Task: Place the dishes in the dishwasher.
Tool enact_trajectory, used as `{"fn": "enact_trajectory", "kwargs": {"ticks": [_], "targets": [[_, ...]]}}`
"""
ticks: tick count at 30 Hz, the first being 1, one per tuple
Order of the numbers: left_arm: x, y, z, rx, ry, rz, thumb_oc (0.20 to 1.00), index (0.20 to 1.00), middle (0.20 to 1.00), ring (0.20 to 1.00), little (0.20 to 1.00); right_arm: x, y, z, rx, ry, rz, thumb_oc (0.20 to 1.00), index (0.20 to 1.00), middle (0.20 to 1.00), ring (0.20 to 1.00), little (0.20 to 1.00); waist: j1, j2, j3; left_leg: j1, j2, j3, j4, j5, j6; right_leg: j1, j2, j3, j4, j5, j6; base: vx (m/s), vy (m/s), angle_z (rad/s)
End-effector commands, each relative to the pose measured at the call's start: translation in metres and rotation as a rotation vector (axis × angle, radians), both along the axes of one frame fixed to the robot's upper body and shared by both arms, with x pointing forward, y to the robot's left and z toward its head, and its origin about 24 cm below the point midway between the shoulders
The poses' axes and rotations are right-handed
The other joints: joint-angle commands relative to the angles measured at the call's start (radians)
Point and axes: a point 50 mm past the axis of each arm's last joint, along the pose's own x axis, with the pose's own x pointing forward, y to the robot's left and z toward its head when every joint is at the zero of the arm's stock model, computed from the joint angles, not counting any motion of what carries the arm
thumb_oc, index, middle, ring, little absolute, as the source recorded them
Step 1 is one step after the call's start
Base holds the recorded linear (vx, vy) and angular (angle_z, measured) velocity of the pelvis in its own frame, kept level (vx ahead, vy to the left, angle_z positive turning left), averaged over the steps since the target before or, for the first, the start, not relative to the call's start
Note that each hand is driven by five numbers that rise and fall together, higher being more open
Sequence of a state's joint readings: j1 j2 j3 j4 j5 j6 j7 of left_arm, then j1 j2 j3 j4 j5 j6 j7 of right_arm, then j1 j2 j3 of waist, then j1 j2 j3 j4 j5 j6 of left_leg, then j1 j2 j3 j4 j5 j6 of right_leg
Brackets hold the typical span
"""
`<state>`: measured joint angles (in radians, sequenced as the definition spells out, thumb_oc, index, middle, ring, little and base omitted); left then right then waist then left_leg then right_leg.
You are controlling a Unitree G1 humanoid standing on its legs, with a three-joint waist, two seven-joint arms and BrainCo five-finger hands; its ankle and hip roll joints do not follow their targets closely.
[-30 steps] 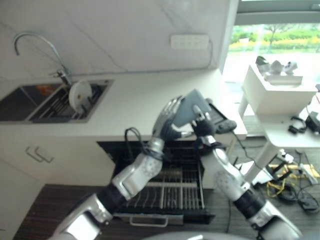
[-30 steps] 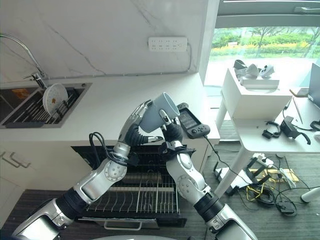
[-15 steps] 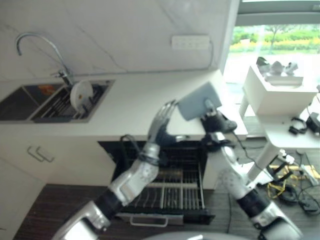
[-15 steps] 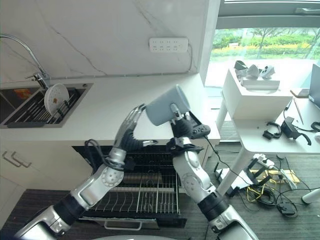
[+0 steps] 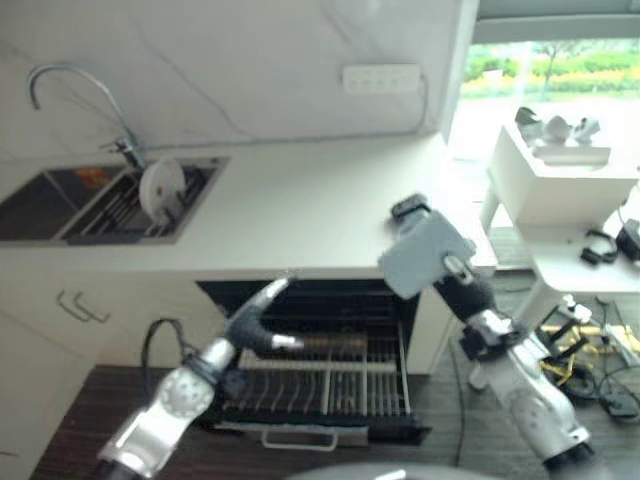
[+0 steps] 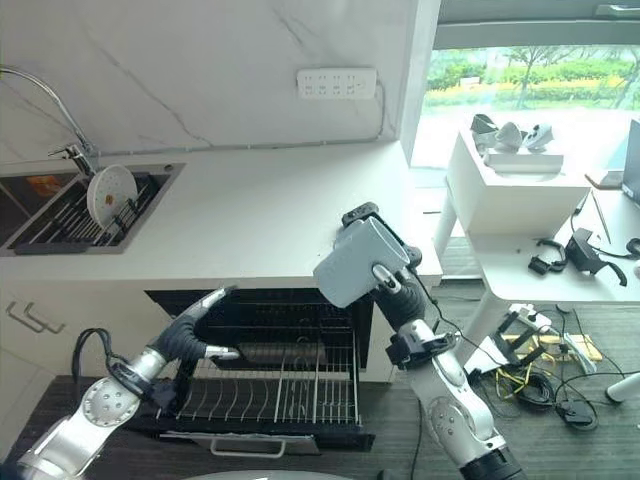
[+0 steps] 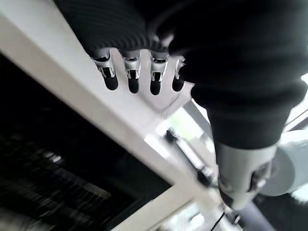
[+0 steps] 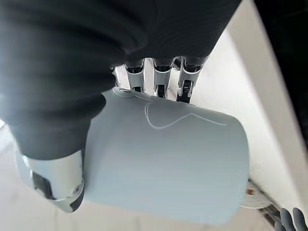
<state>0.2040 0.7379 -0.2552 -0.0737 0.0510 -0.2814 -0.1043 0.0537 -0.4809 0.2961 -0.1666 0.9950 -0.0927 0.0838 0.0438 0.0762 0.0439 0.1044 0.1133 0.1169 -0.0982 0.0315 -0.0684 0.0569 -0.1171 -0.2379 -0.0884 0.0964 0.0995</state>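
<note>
Counter [image 6: 260,220]: a white top along a marbled wall, carrying the sink at the robot's left end and a black handheld device [image 6: 362,215] at its right end.
Dishwasher [image 6: 330,300]: a dark opening under the counter front, with its lower rack [image 6: 290,385] of wire tines drawn out toward the robot; the tines that show carry no dishes.
Side table [image 6: 520,190]: white, to the right by the window, with small objects on top and cables on the floor beneath.
Sink [image 6: 70,210]: a dark basin with a curved tap [image 6: 45,105] behind it and a wire drainer inside.
Mug [image 6: 358,262]: pale grey-blue, held tilted in the air in front of the counter's right end, above the right side of the drawn-out rack — clear of both.
Right hand [image 6: 390,290]: clamped on the mug; in the right wrist view its fingers [image 8: 159,84] curl over the top of the mug's wall and the thumb lies along its side.
Left hand [image 6: 195,335]: low at the left edge of the dishwasher opening, just above the rack; fingers straight and together, thumb out to the side — it holds nothing.
Plate [image 6: 108,192]: white, standing on edge in the sink's drainer, well apart from both hands.
Wall socket [image 6: 336,83]: a white strip on the wall above the counter.
</note>
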Motion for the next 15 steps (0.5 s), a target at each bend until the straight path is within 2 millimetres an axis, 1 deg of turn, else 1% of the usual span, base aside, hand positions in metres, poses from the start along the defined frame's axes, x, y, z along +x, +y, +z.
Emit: {"fn": "enact_trajectory", "kwargs": {"ticks": [1,3,6,7,8,12,15], "targets": [[0.007,-0.002,0.024,0.061,-0.048,-0.168,1.000,1.000,1.000,1.000,1.000,0.010,0.008,0.032,-0.001,-0.190,0.090,0.200,0.200,0.200,0.200,0.200,0.013,-0.055,0.020,-0.022,0.027,-0.003,0.011,-0.001,-0.006,0.060,-0.109,-0.034,0.015,-0.035,0.090,0.01,0.021,0.03],[-0.002,-0.001,0.014,0.159,0.038,-0.258,1.000,1.000,1.000,1.000,1.000,0.008,0.007,0.024,-0.057,-0.175,0.117,0.200,0.200,0.200,0.200,0.200,0.009,-0.053,0.026,-0.019,0.029,0.003,0.011,0.003,-0.007,0.058,-0.112,-0.036,0.034,-0.045,0.094,0.04,0.030,0.08],[-0.010,0.001,-0.002,0.260,0.154,-0.325,1.000,1.000,1.000,1.000,1.000,0.007,0.006,0.008,-0.125,-0.111,0.120,0.200,0.200,0.200,0.200,0.200,0.000,-0.048,0.041,-0.015,0.033,0.011,0.016,0.010,-0.006,0.048,-0.115,-0.036,0.083,-0.067,0.093,0.05,0.035,0.07],[-0.012,0.002,-0.005,0.276,0.172,-0.333,1.000,1.000,1.000,1.000,1.000,0.006,0.004,0.004,-0.139,-0.100,0.118,0.200,0.200,0.200,0.200,0.200,-0.002,-0.048,0.047,-0.017,0.034,0.012,0.023,0.010,-0.006,0.043,-0.116,-0.033,0.100,-0.074,0.092,0.03,0.020,0.03],[-0.015,0.006,-0.011,0.316,0.209,-0.341,1.000,1.000,1.000,1.000,1.000,0.005,0.002,-0.003,-0.185,-0.089,0.112,0.200,0.200,0.200,0.200,0.200,-0.008,-0.047,0.066,-0.033,0.034,0.010,0.054,0.007,-0.005,0.024,-0.121,-0.024,0.136,-0.083,0.089,0.00,0.000,0.00],[-0.013,0.003,-0.016,0.404,0.224,-0.397,1.000,1.000,1.000,1.000,1.000,0.010,0.000,-0.009,-0.239,-0.081,0.129,0.200,0.200,0.200,0.200,0.200,-0.014,-0.044,0.112,-0.091,0.045,0.001,0.116,-0.001,-0.015,-0.013,-0.123,-0.011,0.162,-0.096,0.085,-0.05,0.008,0.07],[-0.010,-0.003,-0.017,0.434,0.216,-0.443,1.000,1.000,1.000,1.000,1.000,0.009,0.002,-0.011,-0.261,-0.087,0.155,0.200,0.200,0.200,0.200,0.200,-0.011,-0.042,0.123,-0.106,0.042,-0.006,0.115,0.003,-0.019,-0.019,-0.124,-0.016,0.159,-0.097,0.088,-0.02,0.005,0.08]]}}
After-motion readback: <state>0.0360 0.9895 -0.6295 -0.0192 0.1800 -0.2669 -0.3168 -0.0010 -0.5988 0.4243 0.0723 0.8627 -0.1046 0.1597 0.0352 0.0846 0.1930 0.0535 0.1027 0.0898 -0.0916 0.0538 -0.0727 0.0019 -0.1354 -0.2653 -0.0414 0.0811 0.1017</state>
